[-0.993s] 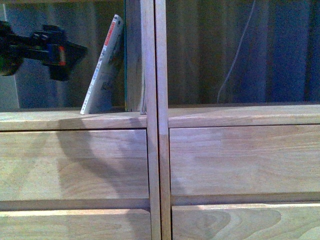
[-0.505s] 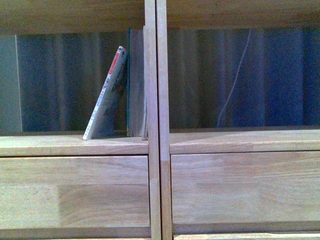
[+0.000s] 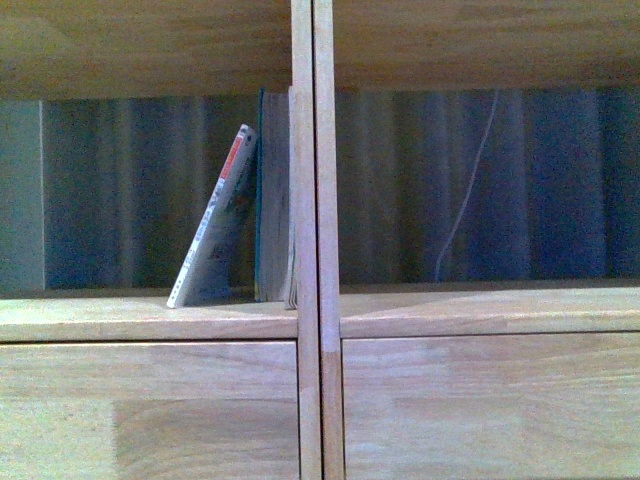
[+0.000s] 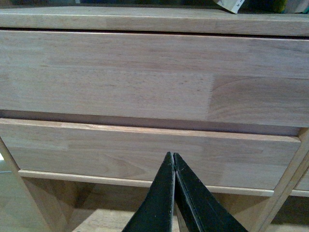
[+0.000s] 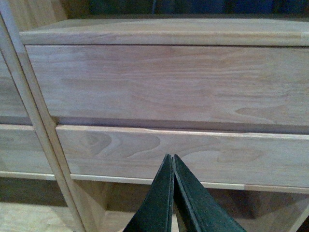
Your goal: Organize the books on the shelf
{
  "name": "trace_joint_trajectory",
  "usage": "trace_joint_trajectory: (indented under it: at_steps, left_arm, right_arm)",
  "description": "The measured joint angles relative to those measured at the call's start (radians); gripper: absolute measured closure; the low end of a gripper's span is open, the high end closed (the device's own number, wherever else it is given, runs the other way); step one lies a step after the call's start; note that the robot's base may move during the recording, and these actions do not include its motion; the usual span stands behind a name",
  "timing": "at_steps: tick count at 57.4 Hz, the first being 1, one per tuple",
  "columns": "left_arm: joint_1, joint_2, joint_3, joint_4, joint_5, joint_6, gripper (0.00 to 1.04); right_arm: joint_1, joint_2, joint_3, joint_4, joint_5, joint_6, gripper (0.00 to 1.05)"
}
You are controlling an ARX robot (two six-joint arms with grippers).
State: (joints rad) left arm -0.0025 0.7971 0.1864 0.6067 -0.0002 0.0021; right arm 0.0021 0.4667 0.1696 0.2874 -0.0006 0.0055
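Thin blue-and-white paperback [image 3: 215, 225] leans, left of frame centre, on the upright dark teal book [image 3: 268, 195] in the light-wood shelf [image 3: 150, 318], seemingly needing straightening; my left gripper [image 4: 173, 162] and right gripper [image 5: 172, 163] are closed, empty.

Matt light-wood shelf [image 3: 150, 318], paper-covered books [image 3: 215, 235]

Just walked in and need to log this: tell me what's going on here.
Nothing is being handled right now. Both grippers, left and right, are shut and empty, pointing at the drawer fronts of the wooden shelf. In the left compartment, the teal book stands upright against the centre divider, and the thin white-spined paperback leans tilted against it. The right compartment holds no books.
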Motion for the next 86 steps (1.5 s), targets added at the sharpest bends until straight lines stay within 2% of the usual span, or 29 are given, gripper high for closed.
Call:
trace_joint_trajectory:
  at_steps: [39,42,54,61,83,86]
  left_arm:
    - [0.000,-0.330,-0.143,-0.185,0.000,0.000,1.02]
    - [0.000,-0.344,-0.171,-0.161,0.000,0.000,1.02]
    - [0.000,-0.447,-0.175,-0.257,0.000,0.000,1.02]
    - [0.000,-0.493,-0.175,-0.301,0.000,0.000,1.02]
    - [0.000,-0.618,-0.175,-0.427,0.000,0.000,1.02]
    - [0.000,-0.667,-0.175,-0.494,0.000,0.000,1.02]
  right_arm:
    - [0.000,-0.211,-0.127,-0.079,0.000,0.000,1.02]
    - [0.000,-0.229,-0.132,-0.092,0.000,0.000,1.02]
    - [0.000,-0.292,-0.156,-0.111,0.000,0.000,1.02]
    - [0.000,-0.432,-0.156,-0.278,0.000,0.000,1.02]
    - [0.000,-0.461,-0.156,-0.286,0.000,-0.001,1.02]
    - [0.000,-0.461,-0.156,-0.286,0.000,-0.001,1.02]
